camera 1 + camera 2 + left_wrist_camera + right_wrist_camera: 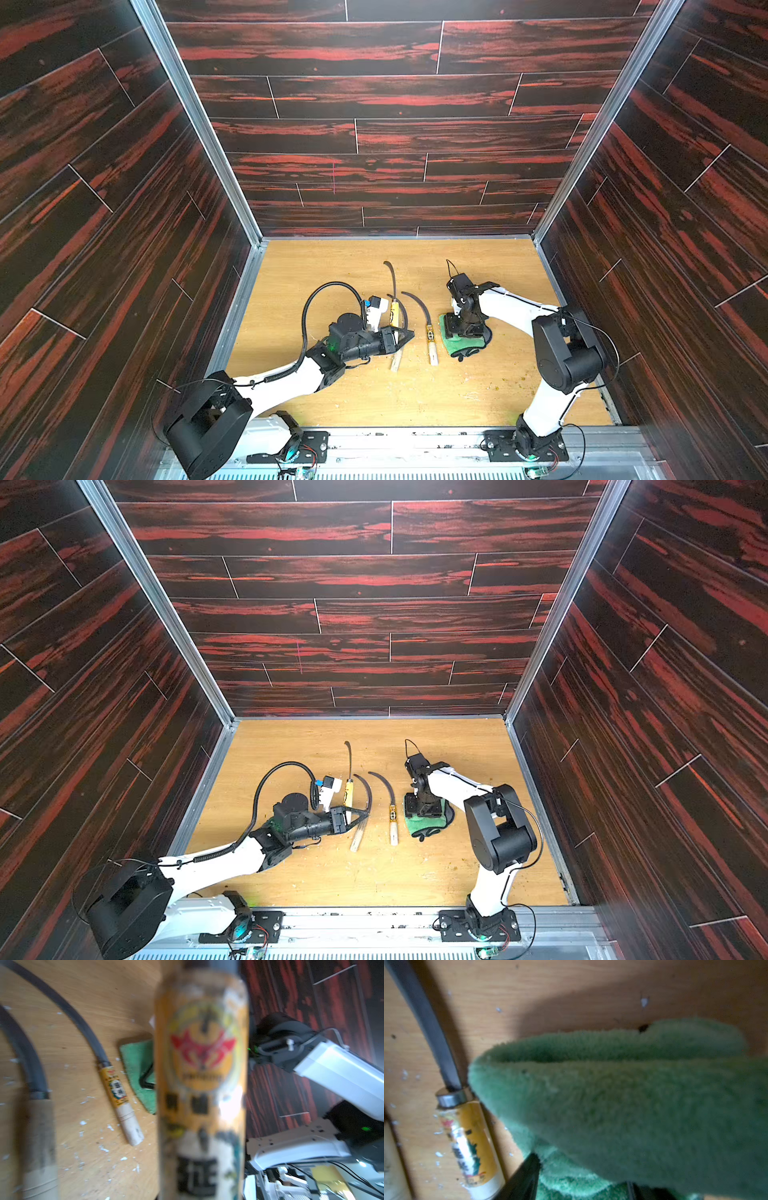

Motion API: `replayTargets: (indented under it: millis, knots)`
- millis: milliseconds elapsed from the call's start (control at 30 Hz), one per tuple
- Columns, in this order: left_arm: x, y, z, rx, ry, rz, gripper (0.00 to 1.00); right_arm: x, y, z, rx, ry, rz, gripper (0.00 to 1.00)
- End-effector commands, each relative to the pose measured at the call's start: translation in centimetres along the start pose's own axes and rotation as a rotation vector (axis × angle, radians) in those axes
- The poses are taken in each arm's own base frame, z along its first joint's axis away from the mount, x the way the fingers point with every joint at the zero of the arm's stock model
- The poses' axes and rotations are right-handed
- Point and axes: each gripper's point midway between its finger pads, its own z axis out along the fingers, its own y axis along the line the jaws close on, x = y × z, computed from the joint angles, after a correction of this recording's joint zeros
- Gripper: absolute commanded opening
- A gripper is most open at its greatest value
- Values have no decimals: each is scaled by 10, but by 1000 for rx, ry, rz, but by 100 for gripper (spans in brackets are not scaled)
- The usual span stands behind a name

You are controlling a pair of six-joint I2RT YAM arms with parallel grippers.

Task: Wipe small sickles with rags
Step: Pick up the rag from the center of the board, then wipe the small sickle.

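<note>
"While the left gripper (pixel 401 336) stands clamped on the labelled sickle (pixel 393 311) at centre frame in a top view, has any blade been wiped?" asks the desk editor.

"None that the pictures prove," says the photographer. "The rag (pixel 455 348) lies on the table (pixel 332 399) right of centre, under the right gripper (pixel 465 328), apart from that blade. Both top views agree."

"And between them?"

"The second labelled sickle (pixel 431 338) lies flat just beside the rag, in the path. The bare-handled sickle (pixel 396 360) lies partly under the left gripper."

"The left wrist view?"

"The held handle fills the middle, blurred, and the jaws are out of frame. The other two sickles lie at left among white flecks (pixel 103 1148), with the rag behind."

"The right wrist view?"

"Green pile bulges across the frame, with two dark fingertips (pixel 523 1180) at the bottom edge. Whether those jaws have pinched the rag, there is no telling. By the look of it the job is at its start: the rag must be brought over, and three blades wait."
</note>
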Motion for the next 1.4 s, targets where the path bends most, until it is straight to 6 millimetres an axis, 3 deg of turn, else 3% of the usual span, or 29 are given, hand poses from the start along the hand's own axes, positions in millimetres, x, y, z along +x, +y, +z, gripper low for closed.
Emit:
replayTargets:
  millis: [0,67,133,300,567,800,867,1133,1367]
  knots:
    - [-1,-34,-10,135,9,42,0,20,-5,35,-5,105,19,37]
    - [0,-39,-13,148,12,33,0,19,-6,37,-6,100,21,19]
    - [-1,-42,-15,157,9,28,0,16,-5,33,-11,82,19,9]
    - [-7,-53,-17,183,-10,21,0,-1,7,-6,-82,-30,-7,1]
    - [-16,-53,-7,176,-34,9,0,-29,64,-139,-429,-312,-94,0]
    - [-23,-68,-5,255,-54,1,0,-27,111,-229,-758,-467,-222,0]
    - [-25,-72,-3,275,-53,-5,0,-30,121,-243,-815,-501,-272,0]
    - [-28,-81,6,313,-44,-22,0,-44,152,-270,-968,-560,-401,0]
    - [-28,-87,13,325,-34,-19,0,-43,172,-279,-1038,-553,-473,0]
